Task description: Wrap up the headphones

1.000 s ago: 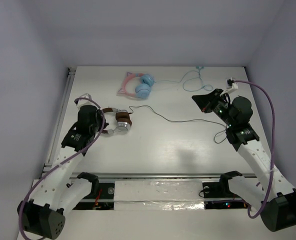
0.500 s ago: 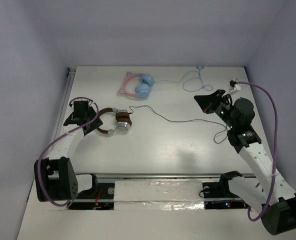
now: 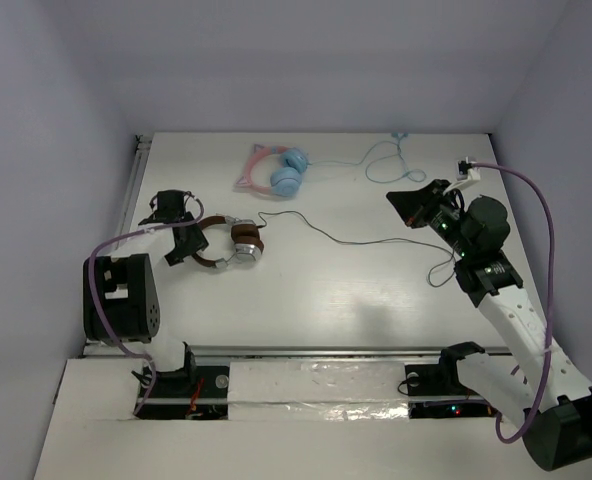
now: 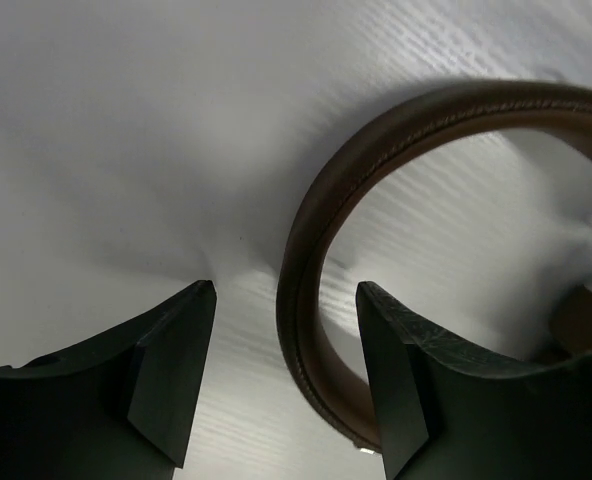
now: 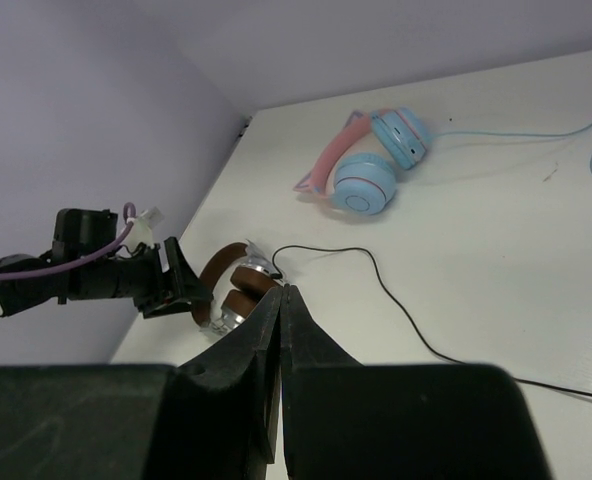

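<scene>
worktop [image 3: 326,300]: bare stretch spans centre and near edge | headphones [image 3: 231,245]: one pair, left side near left edge, black cable [image 3: 346,238] trailing right | left end effector [image 4: 286,290]: spread, astride brown headband [image 4: 376,140] | right end effector [image 5: 282,295]: fingers pressed together, right side | pink headphones [image 3: 276,172]: one pair, far edge

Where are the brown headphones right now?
Top view: the headphones lie on the left side of the table, headband inside the open left claw, nearer the bases than the pink pair.
</scene>
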{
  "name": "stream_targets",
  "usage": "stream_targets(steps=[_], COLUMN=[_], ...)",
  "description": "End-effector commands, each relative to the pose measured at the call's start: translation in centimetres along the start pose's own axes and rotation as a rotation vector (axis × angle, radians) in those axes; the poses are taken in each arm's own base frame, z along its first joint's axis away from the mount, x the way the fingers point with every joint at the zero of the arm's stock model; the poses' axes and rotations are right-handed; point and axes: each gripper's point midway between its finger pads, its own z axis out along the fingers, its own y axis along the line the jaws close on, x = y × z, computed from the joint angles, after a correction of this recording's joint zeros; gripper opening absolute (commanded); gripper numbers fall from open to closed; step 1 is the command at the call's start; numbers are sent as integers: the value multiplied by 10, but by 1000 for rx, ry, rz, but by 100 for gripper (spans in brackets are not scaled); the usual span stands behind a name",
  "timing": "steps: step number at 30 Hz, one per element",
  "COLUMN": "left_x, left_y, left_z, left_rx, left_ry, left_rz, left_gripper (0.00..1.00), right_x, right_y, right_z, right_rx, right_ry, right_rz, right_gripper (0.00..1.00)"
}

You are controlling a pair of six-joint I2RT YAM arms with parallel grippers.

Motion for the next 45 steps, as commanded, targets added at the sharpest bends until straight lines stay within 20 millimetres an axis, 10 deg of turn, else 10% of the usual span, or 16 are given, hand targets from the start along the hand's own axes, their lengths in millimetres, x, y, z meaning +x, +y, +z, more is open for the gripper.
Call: stream_targets(steps=[1, 29, 32, 38, 45], left_x=[-27, 2, 12, 3, -19], left_y=[-13, -22, -27, -26, -42], left_z=[2, 31, 33, 28, -1], left_rx=[40, -53, -63, -70, -27], left_ry=[-57, 5, 23, -8, -107], left_rz=[-5, 118, 153, 156, 197], left_gripper=[56, 50, 44, 1, 0], right_x=[-13, -14, -13, -12, -12], right_y=[17, 18, 17, 17, 15], right_z=[0, -2, -1, -1, -1], right_rx=[-60, -61, -57, -59, -49], right_ry=[-31, -38, -35, -32, -35], right_rz=[-29, -33, -31, -31, -32], right_gripper=[6, 7, 7, 8, 8])
